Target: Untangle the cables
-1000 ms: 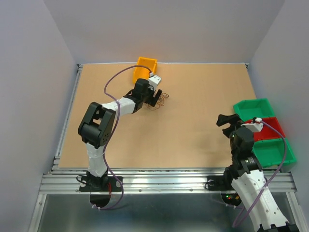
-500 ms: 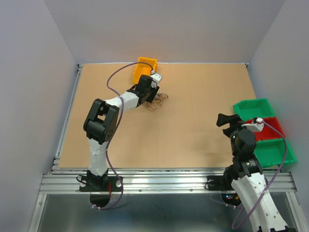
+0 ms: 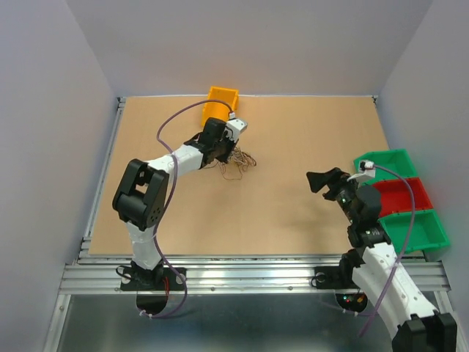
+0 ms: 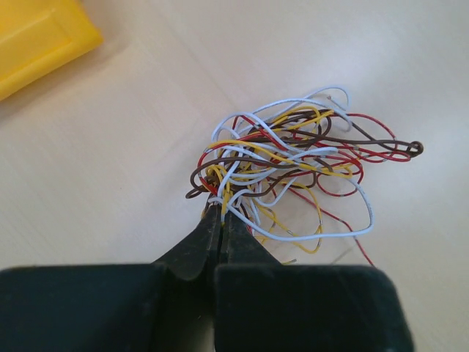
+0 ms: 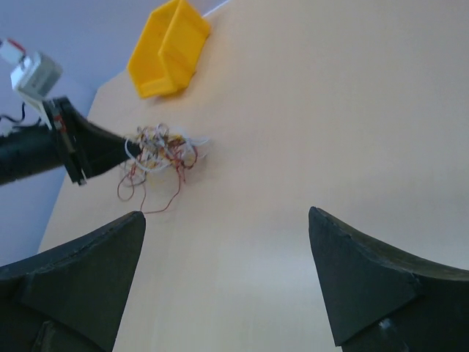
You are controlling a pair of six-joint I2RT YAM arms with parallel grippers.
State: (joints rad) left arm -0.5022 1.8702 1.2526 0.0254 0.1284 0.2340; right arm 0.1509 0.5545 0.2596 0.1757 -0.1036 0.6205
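Left wrist view resolves cables into red, yellow, white and brown strands; overhead shows one dark tangle near yellow bin. Left gripper pinches the tangle's edge. Right gripper wide, empty. Bins: one yellow, two green bins, one red bin.

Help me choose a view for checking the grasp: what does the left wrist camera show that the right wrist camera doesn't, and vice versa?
Only left wrist: a close look at the left gripper closed on strands at the edge of the cables, with white, yellow, brown and red wires told apart. Only right wrist: the right gripper open above the table, well short of the tangle, and the whole yellow bin. Both: the tangle, the left gripper at it, and at least a corner of the bin.
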